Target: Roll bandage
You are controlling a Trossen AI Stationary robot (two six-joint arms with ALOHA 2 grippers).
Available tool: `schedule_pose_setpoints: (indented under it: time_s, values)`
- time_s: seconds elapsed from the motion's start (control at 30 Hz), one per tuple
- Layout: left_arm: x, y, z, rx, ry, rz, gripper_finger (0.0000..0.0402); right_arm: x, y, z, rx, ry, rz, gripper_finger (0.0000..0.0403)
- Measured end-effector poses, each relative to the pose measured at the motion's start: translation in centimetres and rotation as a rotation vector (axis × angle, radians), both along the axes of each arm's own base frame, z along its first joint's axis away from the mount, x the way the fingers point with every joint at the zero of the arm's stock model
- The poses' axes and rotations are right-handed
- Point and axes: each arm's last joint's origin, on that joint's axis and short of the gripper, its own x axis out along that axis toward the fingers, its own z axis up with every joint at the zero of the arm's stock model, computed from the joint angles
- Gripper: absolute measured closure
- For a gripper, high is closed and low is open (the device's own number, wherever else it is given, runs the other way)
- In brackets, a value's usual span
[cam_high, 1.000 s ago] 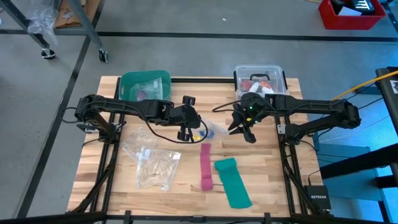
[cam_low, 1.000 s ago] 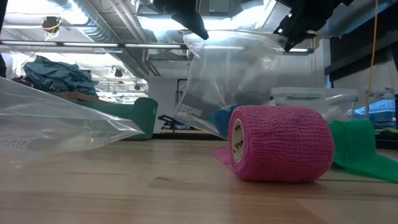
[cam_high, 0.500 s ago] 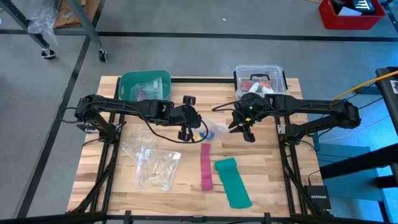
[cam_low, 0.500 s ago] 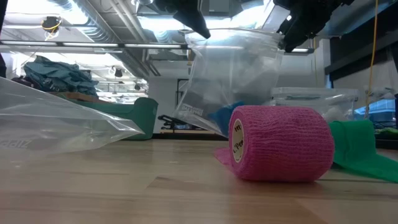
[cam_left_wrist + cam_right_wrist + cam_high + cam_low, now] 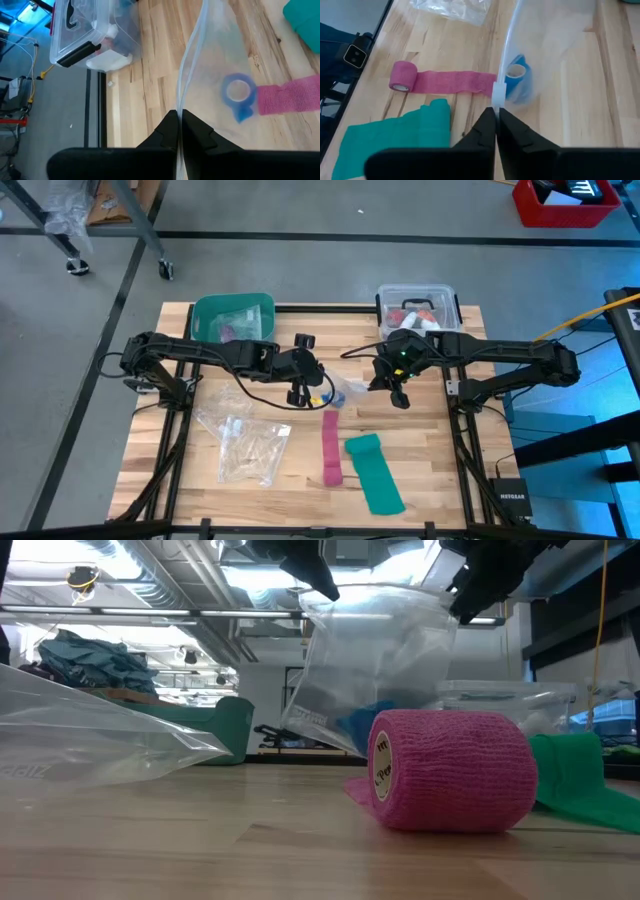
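I am holding the clear bag (image 5: 375, 660) up w/ both claws: left gripper (image 5: 178, 131) and right gripper (image 5: 495, 131) are each clamped on its rim. The bandage (image 5: 516, 80), a soft light roll, is sitting inside at approx. 6 o'clock; probably best pinching it across the sides.

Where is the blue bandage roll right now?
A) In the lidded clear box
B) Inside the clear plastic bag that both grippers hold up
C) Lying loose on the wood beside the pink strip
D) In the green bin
B: the blue bandage roll shows through the clear plastic bag, which the left gripper and right gripper pinch with shut jaws.
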Motion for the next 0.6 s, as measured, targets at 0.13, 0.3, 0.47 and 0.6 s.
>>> schedule_pose_setpoints:
  time_s: [0.13,0.3,0.47,0.6]
  values:
    - [0.0,0.0,0.0,0.0,0.0,0.0,0.0401,-0.02,-0.08,-0.05,-0.027,0.008,-0.022,0.039]
    - [0.0,-0.11,0.0,0.017,0.009,-0.019,0.0394,-0.04,-0.23,-0.11,-0.065,0.017,-0.057,0.0396]
    - [0.03,-0.35,0.04,0.055,0.022,-0.061,0.0373,-0.05,-0.35,-0.16,-0.101,0.022,-0.074,0.0398]
    - [0.37,-0.28,0.43,0.052,-0.044,-0.017,0.0341,-0.06,-0.41,-0.17,-0.123,0.024,-0.085,0.04]
